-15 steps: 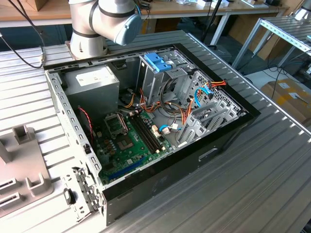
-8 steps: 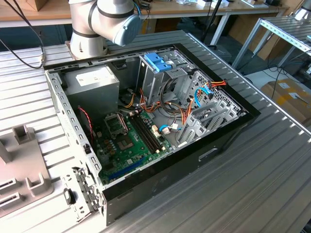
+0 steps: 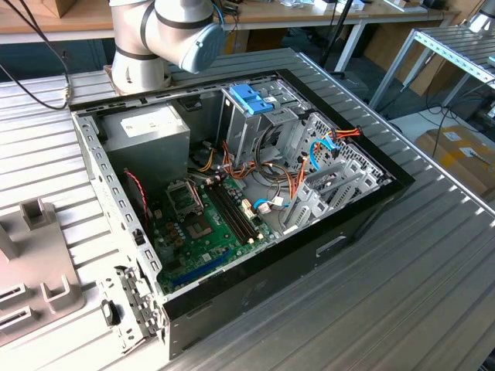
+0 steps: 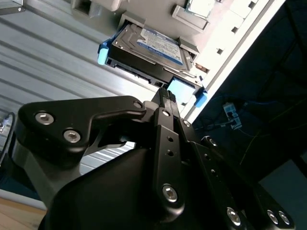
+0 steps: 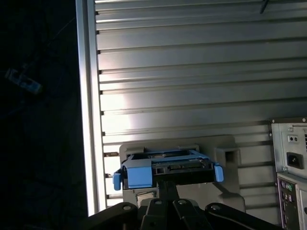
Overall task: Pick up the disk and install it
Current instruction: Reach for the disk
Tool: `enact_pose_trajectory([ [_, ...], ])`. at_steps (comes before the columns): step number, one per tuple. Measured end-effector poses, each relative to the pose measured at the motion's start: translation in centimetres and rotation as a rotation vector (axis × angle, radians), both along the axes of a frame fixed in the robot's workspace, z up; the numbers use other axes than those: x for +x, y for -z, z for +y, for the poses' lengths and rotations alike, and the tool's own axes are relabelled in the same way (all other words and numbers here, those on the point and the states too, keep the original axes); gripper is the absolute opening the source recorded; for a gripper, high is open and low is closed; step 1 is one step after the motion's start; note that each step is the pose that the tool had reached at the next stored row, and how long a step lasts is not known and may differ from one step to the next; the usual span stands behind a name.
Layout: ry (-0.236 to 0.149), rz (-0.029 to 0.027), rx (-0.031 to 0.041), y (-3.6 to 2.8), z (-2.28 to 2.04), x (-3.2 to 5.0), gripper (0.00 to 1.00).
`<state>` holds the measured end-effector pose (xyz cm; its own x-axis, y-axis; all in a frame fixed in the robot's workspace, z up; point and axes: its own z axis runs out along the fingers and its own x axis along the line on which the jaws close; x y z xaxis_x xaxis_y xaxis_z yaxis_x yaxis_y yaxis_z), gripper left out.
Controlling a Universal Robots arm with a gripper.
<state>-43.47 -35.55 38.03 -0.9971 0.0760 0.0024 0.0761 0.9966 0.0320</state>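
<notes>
grey holder (image 5: 229, 152), disk (image 5: 178, 167) inside

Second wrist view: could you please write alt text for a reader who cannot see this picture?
A silver-grey disk with a light-blue plastic frame lies in a grey holder on a ribbed metal table. The black pincer reaches to the disk's blue-framed edge; whether it touches the disk cannot be judged.

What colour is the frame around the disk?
Light blue; the disk shows best in the second wrist view.
</notes>
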Motion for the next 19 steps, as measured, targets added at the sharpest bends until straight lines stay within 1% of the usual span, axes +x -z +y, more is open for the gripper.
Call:
enact_pose_trajectory([
  [1, 0.0, 0.0061, 0.0, 0.01, 0.0, 0.0, 0.11],
  [2, 0.0, 0.0166, 0.0, 0.04, 0.0, 0.0, 0.11],
  [5, 0.0, 0.0197, -0.0001, 0.03, 0.0, 0.0, 0.11],
  [8, 0.0, 0.0197, 0.0, 0.11, 0.0, -0.13, 0.11],
  [9, 0.0, 0.0197, -0.0001, 0.28, 0.02, -0.4, 0.11],
  [14, 0.0, 0.0195, 0.0001, 1.04, 0.09, -1.18, 0.11],
  [17, 0.0, 0.0199, -0.0002, 1.27, 0.08, -1.2, 0.11],
  [19, -0.001, 0.0198, -0.0001, 1.52, 0.09, -1.22, 0.11],
])
